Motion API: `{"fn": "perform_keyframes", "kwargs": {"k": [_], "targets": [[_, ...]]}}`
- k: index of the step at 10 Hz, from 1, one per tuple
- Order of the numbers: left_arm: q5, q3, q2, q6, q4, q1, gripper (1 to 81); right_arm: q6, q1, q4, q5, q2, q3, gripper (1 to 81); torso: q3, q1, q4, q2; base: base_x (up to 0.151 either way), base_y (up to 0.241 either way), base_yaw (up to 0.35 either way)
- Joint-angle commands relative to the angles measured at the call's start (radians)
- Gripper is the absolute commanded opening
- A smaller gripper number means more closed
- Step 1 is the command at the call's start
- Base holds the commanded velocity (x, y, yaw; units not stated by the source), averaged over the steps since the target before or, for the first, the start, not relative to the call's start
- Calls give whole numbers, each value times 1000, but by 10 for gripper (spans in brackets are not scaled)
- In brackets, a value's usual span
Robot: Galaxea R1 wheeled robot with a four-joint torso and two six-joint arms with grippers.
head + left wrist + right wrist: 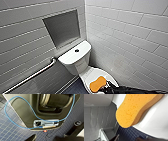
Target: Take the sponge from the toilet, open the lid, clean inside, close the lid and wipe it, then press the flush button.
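One small orange peanut-shaped soft sponge [98, 84], lying on closed white oval plastic lid [87, 74] of glossy white ceramic toilet [74, 59]; right claw [108, 87] just beside sponge, wide apart.

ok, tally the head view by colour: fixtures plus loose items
Orange: 1, the sponge, lying on the lid
White: 1, the toilet
Dark: 1, the flush button
Metal: 1, the grab rail
Grey: 1, the wall niche
Total: 5
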Motion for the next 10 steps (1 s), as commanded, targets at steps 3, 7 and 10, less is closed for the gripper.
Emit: {"fn": "perform_keyframes", "kwargs": {"k": [3,7,10], "targets": [[88,7,-1,4,0,27,811,79,200,23,-39,45,-16,811,-14,98,0,-153,0,0,0],[89,7,-1,4,-7,25,811,166,165,24,-32,99,-94,811,-17,111,0,-177,0,0,0],[89,7,0,3,-7,24,811,192,148,26,-39,119,-101,811,-17,119,0,-188,0,0,0]]}}
